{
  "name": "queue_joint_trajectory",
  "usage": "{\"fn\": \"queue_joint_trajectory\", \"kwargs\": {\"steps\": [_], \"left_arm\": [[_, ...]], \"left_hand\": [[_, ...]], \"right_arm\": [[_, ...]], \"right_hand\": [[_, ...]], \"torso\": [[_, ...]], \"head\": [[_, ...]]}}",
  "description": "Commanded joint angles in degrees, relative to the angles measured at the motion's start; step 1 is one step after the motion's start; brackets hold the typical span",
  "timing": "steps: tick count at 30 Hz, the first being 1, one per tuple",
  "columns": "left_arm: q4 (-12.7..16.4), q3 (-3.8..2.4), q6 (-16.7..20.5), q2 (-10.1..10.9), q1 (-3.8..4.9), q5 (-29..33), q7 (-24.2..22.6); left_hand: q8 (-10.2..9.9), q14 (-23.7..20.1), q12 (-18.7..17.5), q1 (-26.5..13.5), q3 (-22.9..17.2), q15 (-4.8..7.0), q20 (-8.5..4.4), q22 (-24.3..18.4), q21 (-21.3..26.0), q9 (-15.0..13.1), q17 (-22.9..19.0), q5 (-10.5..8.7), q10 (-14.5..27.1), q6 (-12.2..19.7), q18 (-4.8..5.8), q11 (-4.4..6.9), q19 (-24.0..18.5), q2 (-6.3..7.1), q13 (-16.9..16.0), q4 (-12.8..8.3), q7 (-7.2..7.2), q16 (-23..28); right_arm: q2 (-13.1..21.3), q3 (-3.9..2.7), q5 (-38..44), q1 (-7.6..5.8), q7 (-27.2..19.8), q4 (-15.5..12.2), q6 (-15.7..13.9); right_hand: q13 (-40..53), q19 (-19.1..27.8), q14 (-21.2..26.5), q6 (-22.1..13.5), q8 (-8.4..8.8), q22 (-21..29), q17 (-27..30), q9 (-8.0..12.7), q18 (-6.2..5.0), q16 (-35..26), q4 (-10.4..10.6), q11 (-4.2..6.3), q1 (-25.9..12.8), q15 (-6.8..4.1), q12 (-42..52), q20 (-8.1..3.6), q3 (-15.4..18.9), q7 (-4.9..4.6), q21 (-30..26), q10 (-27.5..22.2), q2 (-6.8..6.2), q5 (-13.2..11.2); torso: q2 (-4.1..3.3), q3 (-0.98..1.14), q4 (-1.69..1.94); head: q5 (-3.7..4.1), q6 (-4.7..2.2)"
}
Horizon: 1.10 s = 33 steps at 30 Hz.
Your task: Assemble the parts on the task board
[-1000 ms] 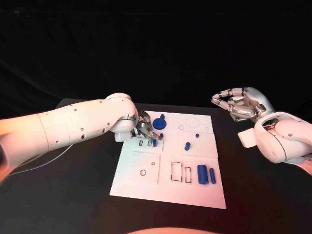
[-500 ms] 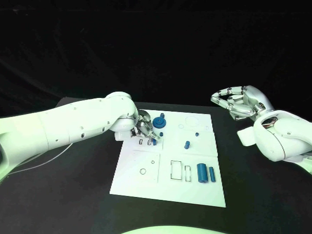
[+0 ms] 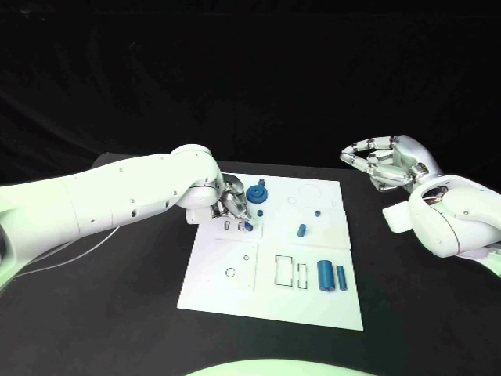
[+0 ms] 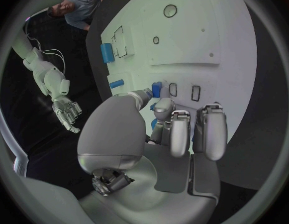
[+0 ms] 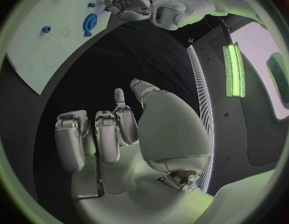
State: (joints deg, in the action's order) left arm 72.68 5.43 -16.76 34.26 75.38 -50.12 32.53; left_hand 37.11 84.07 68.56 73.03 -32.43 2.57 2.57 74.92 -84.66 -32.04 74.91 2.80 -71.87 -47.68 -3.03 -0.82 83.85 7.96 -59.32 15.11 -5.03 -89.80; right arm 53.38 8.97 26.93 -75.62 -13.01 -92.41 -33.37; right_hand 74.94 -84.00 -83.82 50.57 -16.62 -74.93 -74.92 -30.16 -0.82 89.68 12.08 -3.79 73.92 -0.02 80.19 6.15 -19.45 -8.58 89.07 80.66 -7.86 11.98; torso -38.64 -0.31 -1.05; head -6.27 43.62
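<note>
The white task board [image 3: 279, 294] lies in the middle of the black table. My left hand [image 3: 232, 205] is low over the board's far left corner. Its thumb and a finger pinch a small blue part [image 4: 156, 89] right beside two small rectangular slots [image 4: 195, 92]. A blue gear [image 3: 257, 197] stands just right of that hand. A short blue peg [image 3: 301, 231] lies mid-board, and two blue cylinders [image 3: 325, 276] lie at the near right. My right hand [image 3: 386, 164] hangs raised off the board's right side, fingers curled in on nothing.
Rectangular outlines [image 3: 282, 270] and small round holes [image 3: 229, 273] mark the near half of the board. The bare black table [image 3: 104, 313] lies to the left and right of the board. A white cable [image 3: 76, 254] runs under my left arm.
My left hand has hardly moved, still pinching the small blue part over the slots. The right hand has stayed where it was.
</note>
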Motion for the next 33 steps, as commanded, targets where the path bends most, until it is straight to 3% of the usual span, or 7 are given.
{"fn": "queue_joint_trajectory", "kwargs": {"steps": [1, 9, 13, 14, 20, 27, 33], "left_arm": [[0.01, -0.01, -1.06, -0.14, -0.01, 1.55, -0.92], [0.3, -0.01, -0.21, 0.29, -0.01, 2.61, -1.28], [0.78, -0.02, 0.86, 0.72, -0.01, 3.63, -1.62], [1.04, -0.02, 1.31, 0.94, -0.01, 3.97, -1.78], [3.23, -0.09, 4.54, 2.69, 0.0, 4.84, -2.81], [5.76, -0.12, 7.97, 4.76, -0.01, 2.67, -3.53], [6.78, -0.06, 9.84, 5.4, -0.45, -1.07, -3.15]], "left_hand": [[-0.01, 5.93, -0.25, 0.12, -2.18, 0.44, -0.16, 3.09, -0.22, -0.47, 15.09, 0.11, 0.21, -0.21, 0.48, 0.31, 0.19, 0.69, 0.0, -0.82, 0.22, -0.2], [0.6, 5.93, -0.75, -0.3, -11.83, 0.42, -0.15, 3.49, -0.37, -2.26, 15.09, 0.51, 0.05, 0.2, 0.53, 0.32, 0.26, 0.84, 0.22, -6.5, 0.04, -0.2], [1.29, 5.93, -0.79, -1.65, -15.38, 0.22, 0.01, 3.67, -0.46, -3.43, 15.09, 5.22, -0.19, 0.41, 0.56, 0.02, 0.3, 1.42, 0.12, -9.32, -0.27, -0.2], [1.48, 5.93, -0.72, -2.04, -16.19, 0.21, 0.04, 3.72, -0.49, -3.74, 15.09, 8.05, -0.31, 0.33, 0.57, -0.07, 0.32, 1.8, 0.0, -10.18, -0.32, -0.2], [1.78, 5.93, -0.2, -3.0, -17.49, 0.2, 0.08, 3.69, -0.49, -4.34, 15.09, 10.47, -1.1, -0.14, 0.54, 0.05, 0.26, 2.11, -0.64, -11.78, -0.32, -0.2], [2.2, 5.93, 1.1, -4.94, -18.53, 0.64, -0.28, 3.67, -0.5, -5.12, 15.09, 17.17, -3.05, -1.84, 0.52, 0.56, 0.26, 3.47, -2.41, -13.56, 0.22, -0.2], [2.44, 5.93, 1.99, -6.1, -18.81, 1.05, -0.66, 4.43, -0.85, -5.67, 15.09, 20.49, -4.33, -2.87, 0.67, 1.02, 0.68, 4.3, -3.71, -14.26, 0.7, -0.2]], "right_arm": [[-0.06, 0.0, 0.31, 0.04, -0.2, 0.01, 0.65], [-0.05, 0.01, 0.12, 0.05, -0.31, 0.09, 0.67], [-0.03, 0.02, 0.06, 0.06, -0.35, 0.13, 0.65], [-0.03, 0.02, 0.04, 0.06, -0.36, 0.15, 0.65], [0.01, 0.06, -0.14, 0.09, -0.44, 0.27, 0.64], [0.16, 0.11, -0.36, 0.15, -0.52, 0.34, 0.64], [0.27, 0.13, -0.43, 0.19, -0.59, 0.33, 0.64]], "right_hand": [[4.47, -5.22, -5.8, -0.5, -0.2, -14.31, -13.53, -0.07, 0.48, -0.16, 0.35, -0.06, 0.27, -0.14, -0.06, -0.26, 0.0, 0.04, -0.27, -0.06, 0.02, 0.28], [4.49, -5.21, -5.8, -0.51, -0.22, -14.3, -13.52, -0.08, 0.47, -0.16, 0.34, -0.06, 0.3, -0.14, -0.04, -0.25, -0.02, 0.04, -0.28, -0.04, 0.02, 0.34], [4.51, -5.23, -5.8, -0.52, -0.26, -14.33, -13.52, -0.1, 0.49, -0.16, 0.34, -0.06, 0.33, -0.13, -0.02, -0.25, -0.04, 0.04, -0.24, -0.01, 0.03, 0.46], [4.51, -5.23, -5.8, -0.52, -0.26, -14.33, -13.52, -0.1, 0.49, -0.16, 0.34, -0.06, 0.33, -0.13, -0.02, -0.25, -0.04, 0.04, -0.24, -0.01, 0.03, 0.46], [4.52, -5.21, -5.79, -0.53, -0.27, -14.31, -13.47, -0.1, 0.48, -0.18, 0.35, -0.06, 0.33, -0.13, -0.01, -0.24, -0.04, 0.04, -0.27, -0.01, 0.03, 0.48], [4.55, -5.18, -5.78, -0.53, -0.3, -14.27, -13.47, -0.11, 0.46, -0.18, 0.4, -0.07, 0.28, -0.13, 0.02, -0.24, -0.03, 0.03, -0.33, 0.03, 0.02, 0.54], [4.55, -5.18, -5.78, -0.53, -0.3, -14.27, -13.47, -0.11, 0.46, -0.18, 0.4, -0.07, 0.28, -0.13, 0.02, -0.24, -0.03, 0.03, -0.33, 0.03, 0.02, 0.54]], "torso": [[0.02, 0.01, -0.01], [0.03, -0.01, -0.02], [0.04, 0.0, 0.0], [0.04, 0.0, 0.01], [0.05, 0.04, 0.11], [0.06, 0.07, 0.18], [0.01, 0.0, 0.13]], "head": [[-0.02, 0.1], [0.04, 0.16], [0.04, 0.04], [0.05, 0.04], [-0.06, -0.12], [-0.25, -0.18], [-0.5, -0.11]]}}
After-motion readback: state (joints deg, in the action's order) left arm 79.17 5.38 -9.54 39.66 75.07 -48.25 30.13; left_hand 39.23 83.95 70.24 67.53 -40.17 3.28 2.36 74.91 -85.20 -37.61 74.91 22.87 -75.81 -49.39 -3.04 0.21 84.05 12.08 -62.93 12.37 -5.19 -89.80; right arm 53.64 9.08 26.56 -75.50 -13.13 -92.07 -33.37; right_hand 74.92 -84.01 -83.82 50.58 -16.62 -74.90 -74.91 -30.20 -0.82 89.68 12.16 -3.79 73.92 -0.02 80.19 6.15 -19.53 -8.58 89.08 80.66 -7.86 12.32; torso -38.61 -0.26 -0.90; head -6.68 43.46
